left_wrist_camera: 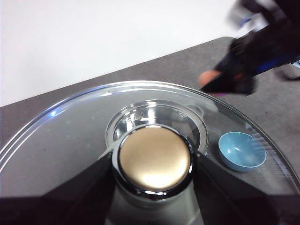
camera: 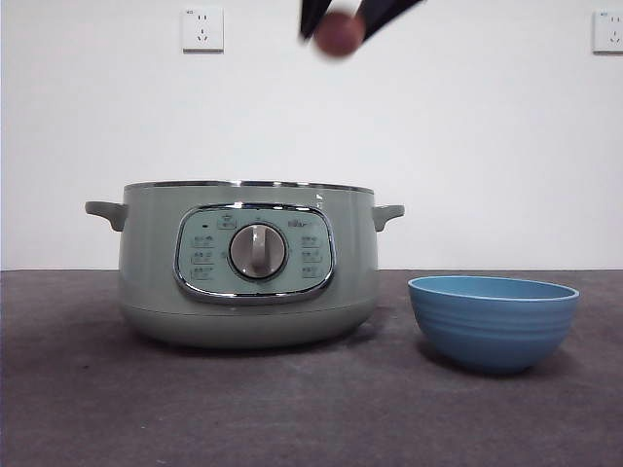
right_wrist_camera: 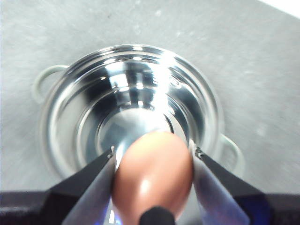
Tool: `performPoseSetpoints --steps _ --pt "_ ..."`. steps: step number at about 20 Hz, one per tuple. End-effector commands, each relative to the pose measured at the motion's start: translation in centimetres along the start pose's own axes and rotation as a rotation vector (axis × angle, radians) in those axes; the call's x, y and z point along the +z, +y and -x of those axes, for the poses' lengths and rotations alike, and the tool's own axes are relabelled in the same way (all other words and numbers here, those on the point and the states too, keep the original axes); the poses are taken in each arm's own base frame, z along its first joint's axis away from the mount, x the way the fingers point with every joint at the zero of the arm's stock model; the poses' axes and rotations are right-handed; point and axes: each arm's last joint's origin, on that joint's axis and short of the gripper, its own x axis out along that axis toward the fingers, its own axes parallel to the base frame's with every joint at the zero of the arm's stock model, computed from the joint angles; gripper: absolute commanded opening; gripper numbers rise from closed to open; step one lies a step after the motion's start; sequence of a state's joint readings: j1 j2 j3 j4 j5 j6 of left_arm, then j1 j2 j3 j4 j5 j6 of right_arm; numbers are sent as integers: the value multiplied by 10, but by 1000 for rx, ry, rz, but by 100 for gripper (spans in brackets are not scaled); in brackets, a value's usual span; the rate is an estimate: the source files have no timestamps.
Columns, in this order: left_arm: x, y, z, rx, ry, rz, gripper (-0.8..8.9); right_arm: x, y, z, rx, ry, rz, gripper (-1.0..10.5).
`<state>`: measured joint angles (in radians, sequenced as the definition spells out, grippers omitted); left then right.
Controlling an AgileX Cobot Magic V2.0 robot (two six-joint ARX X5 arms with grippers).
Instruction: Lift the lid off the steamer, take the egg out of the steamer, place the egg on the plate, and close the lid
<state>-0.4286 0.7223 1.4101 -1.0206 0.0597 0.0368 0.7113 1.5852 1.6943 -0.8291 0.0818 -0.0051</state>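
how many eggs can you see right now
1. The egg is clamped in the right gripper, held high above the open steamer. The steamer's shiny inside shows no other egg, though its floor is partly hidden behind this one.

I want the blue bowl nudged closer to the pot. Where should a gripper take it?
Pinch the blue bowl by its rim from straight above, one jaw inside, one outside: it stands upright and open-topped, and its rounded wall slopes away.

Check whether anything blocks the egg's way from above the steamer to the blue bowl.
Nothing visible does. The right gripper holds the egg high above the steamer; the blue bowl beside it sits open, apparently empty.
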Motion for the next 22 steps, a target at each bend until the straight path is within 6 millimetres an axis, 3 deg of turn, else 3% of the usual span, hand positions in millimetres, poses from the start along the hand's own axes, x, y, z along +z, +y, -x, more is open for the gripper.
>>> performPoseSetpoints --steps 1,5,9,13,18,22 --pt "7 0 8 -1 -75 -18 -8 -4 -8 36 -18 -13 -1 -12" --pt "7 0 8 -1 -74 -17 -8 -20 -28 81 -65 11 -40 -12" --pt "7 -1 8 -21 -75 -18 -8 -36 -49 90 -121 52 -85 -12" --pt "7 -2 8 -48 -76 -19 -8 -61 -59 58 -96 141 -115 -12" --pt "7 -2 8 -48 -76 -19 -8 -104 -57 4 -69 199 -136 -12" --pt "7 -2 8 -48 -76 -19 -8 -140 -54 -29 -67 220 -141 -12"
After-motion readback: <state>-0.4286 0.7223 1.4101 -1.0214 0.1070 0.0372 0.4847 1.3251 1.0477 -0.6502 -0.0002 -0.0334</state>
